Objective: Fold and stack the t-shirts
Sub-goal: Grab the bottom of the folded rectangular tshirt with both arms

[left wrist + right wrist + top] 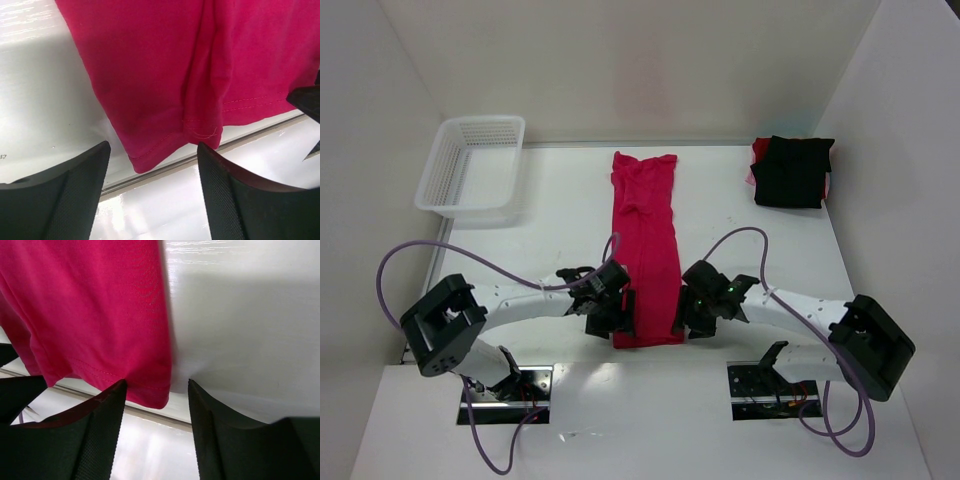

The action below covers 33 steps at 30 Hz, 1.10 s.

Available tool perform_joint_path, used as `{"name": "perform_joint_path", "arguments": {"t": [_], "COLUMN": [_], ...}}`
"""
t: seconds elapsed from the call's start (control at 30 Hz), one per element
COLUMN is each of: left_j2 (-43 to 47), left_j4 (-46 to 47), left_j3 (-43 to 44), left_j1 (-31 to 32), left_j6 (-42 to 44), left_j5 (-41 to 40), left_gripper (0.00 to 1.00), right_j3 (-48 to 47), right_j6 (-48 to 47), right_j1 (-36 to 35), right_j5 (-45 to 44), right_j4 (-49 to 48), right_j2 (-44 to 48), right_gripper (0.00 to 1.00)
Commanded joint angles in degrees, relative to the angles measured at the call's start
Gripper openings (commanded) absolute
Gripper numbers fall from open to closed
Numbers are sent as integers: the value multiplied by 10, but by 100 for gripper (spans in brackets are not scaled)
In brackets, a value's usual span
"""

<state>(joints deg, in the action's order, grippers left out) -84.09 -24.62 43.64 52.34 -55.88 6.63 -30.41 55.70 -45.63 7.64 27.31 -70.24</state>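
— Now, the left tool (152, 148): what state?
— Released. Its two black fingers stand well apart with nothing between them. The near left corner of the crimson-red soft cloth t-shirt (645, 240) lies just beyond the fingertips, flat on the white desk (560, 215). I can confirm no contact.
— And the right tool (156, 385)?
— Likewise unclenched, and grasping nothing. One fingertip (119, 388) sits at the stitched hem of the shirt's near right corner. I cannot tell whether it touches the cloth.
— Condition of the crimson shirt?
— It is folded lengthwise into a long narrow strip. The strip runs up the middle of the desk from the near edge toward the far wall. The hem end lies between the two tools, and the far end is rumpled, with several creases.
— Any other garment?
— A black soft cloth t-shirt (792, 172), folded into a compact rectangle, lies at the far right corner of the desk, well apart from the crimson one. A sliver of red cloth shows under its left edge, and I cannot identify it.
— Your count?
— Two tools, two t-shirts identified, and one white plastic mesh basket (480, 122) at the far left corner.
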Motion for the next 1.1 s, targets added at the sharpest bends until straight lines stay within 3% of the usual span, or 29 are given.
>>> {"name": "perform_joint_path", "arguments": {"t": [0.0, 0.37, 0.5, 0.63, 0.67, 0.8, 0.97, 1.07], "left_j2": [-4, -36, -36, -23, -16, -3, 26, 46], "left_j4": [17, 46, 40, 29, 29, 23, -4, -22], "left_j3": [-13, -13, -7, -7, -13, -18, -7, -1], "left_j1": [2, 2, 2, 2, 2, 2, 2, 2], "left_j6": [-9, 2, 9, 2, 2, -4, -4, -4], "left_j5": [17, 29, 29, 24, 24, 14, 7, 2], "left_gripper": [77, 69, 60, 42, 32, 16, 0, 0], "right_j3": [-8, -9, -3, 3, 3, 3, -8, -23], "right_j6": [4, 5, 16, 16, 16, 22, 22, 22], "right_j1": [-5, -5, -5, -5, -5, -5, -5, -5], "right_j5": [1, 2, -4, 1, 1, 1, -5, -5], "right_j4": [-25, -18, -18, -23, -23, -23, -13, -7], "right_j2": [-8, 0, 12, 24, 24, 24, 42, 48], "right_gripper": [57, 49, 32, 19, 17, 9, 0, 0]}}
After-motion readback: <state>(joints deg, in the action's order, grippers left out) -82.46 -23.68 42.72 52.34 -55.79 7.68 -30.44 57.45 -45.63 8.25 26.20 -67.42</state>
